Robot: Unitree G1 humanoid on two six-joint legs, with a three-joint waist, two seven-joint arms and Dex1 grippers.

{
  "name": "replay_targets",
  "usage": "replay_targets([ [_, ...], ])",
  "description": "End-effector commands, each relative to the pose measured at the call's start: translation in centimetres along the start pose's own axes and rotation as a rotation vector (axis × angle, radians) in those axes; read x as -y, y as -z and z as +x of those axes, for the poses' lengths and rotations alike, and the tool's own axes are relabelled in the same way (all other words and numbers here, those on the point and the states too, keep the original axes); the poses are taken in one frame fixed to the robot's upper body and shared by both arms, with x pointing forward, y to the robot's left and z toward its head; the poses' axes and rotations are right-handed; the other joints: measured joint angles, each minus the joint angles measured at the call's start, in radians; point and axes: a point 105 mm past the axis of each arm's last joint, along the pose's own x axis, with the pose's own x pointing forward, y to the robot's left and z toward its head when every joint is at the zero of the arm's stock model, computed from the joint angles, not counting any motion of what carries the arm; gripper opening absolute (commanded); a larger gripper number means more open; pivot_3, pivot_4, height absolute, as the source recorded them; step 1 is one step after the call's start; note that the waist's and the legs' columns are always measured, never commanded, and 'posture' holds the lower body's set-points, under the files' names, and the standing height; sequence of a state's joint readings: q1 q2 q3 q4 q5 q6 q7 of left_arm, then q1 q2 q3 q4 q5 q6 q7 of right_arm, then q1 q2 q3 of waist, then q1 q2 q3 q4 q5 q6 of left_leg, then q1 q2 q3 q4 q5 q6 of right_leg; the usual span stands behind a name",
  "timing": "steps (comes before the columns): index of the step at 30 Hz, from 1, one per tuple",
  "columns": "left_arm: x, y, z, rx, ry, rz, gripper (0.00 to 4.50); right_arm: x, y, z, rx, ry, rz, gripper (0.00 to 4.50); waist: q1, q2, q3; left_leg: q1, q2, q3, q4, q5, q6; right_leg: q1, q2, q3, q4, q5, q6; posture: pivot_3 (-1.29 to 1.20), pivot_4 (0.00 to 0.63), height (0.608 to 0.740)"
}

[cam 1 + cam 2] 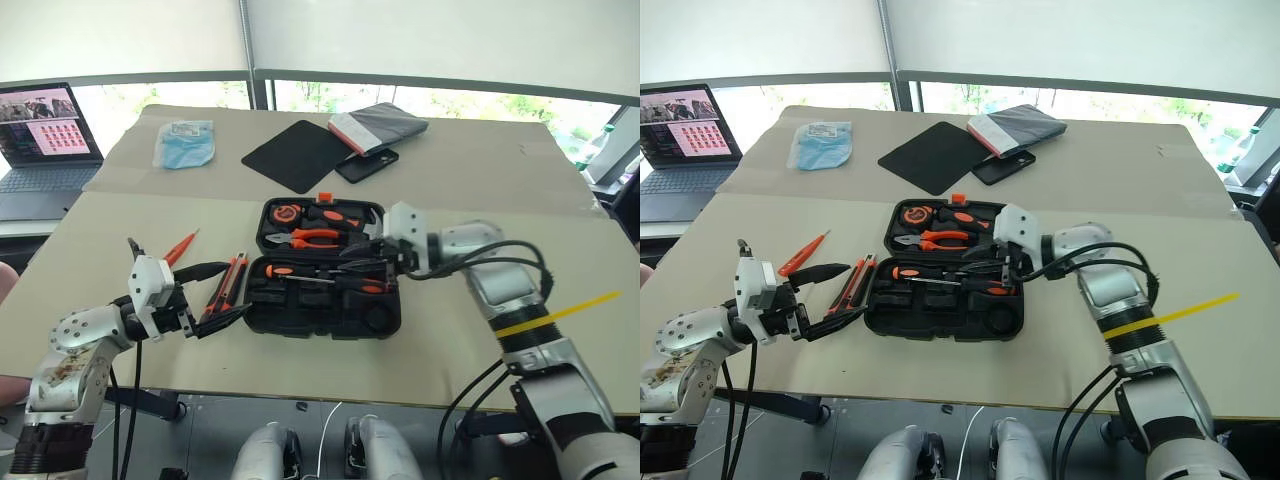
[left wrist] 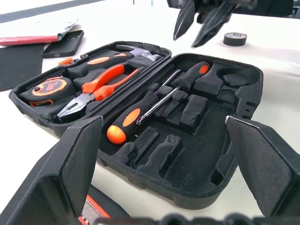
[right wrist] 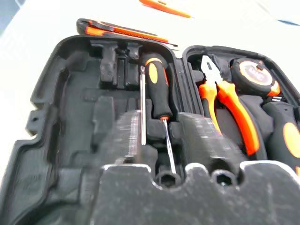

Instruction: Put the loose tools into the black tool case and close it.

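The black tool case (image 1: 322, 268) lay open mid-desk, two screwdrivers (image 2: 154, 101) already in its near half. The utility knife (image 1: 226, 285) lay just left of the case, long axis running toward the far edge, right in front of my left gripper (image 1: 220, 296), spread wide and empty; the tester screwdriver (image 1: 180, 247) lay further left. My right gripper (image 1: 362, 268) hung over the case, blurred; I couldn't tell its fingers' state.
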State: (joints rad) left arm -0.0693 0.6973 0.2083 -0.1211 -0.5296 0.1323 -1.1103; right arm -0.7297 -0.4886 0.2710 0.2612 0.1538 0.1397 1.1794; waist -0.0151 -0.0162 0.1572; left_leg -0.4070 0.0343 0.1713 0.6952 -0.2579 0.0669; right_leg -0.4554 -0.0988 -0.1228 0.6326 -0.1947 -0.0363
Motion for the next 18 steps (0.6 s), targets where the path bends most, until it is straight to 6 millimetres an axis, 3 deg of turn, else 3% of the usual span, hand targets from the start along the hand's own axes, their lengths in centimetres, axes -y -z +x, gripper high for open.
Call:
replay_targets([
  [1, 0.2, -0.7, 0.3, 0.008, 0.012, 0.039, 4.50, -0.6, 1.4, 1.1, -0.037, -0.006, 0.013, 0.06, 0.001, 0.000, 0.000, 0.000, 0.000, 0.000, 0.000, 0.000, 0.000, 0.000, 0.000, 0.000, 0.000, 0.000, 0.000, 0.00, 0.150, 0.740],
  [14, 0.6, -0.8, -0.4, 0.012, -0.050, 0.023, 4.50, -2.3, 5.2, 2.8, -0.160, -0.025, 0.170, 0.06, -0.002, 0.000, 0.000, 0.003, 0.000, 0.000, 0.000, -0.003, -0.006, 0.002, 0.000, 0.001, 0.001, -0.001, 0.001, 0.00, 0.150, 0.740],
  [16, 0.5, -0.5, -1.0, 0.013, -0.081, 0.016, 4.50, -2.0, 3.6, 2.9, -0.065, -0.008, 0.160, 0.06, -0.003, 0.001, -0.001, 0.004, 0.000, 0.000, 0.000, -0.003, -0.007, 0.003, 0.000, 0.001, 0.001, -0.001, 0.001, 0.00, 0.150, 0.740],
  [18, 0.2, -0.3, -1.9, 0.011, -0.127, -0.001, 4.50, -1.2, 0.5, 2.1, 0.118, 0.036, 0.112, 0.06, -0.003, 0.000, -0.001, 0.005, 0.000, 0.000, 0.000, -0.004, -0.008, 0.003, 0.000, 0.001, 0.001, -0.002, 0.002, 0.00, 0.150, 0.740],
])
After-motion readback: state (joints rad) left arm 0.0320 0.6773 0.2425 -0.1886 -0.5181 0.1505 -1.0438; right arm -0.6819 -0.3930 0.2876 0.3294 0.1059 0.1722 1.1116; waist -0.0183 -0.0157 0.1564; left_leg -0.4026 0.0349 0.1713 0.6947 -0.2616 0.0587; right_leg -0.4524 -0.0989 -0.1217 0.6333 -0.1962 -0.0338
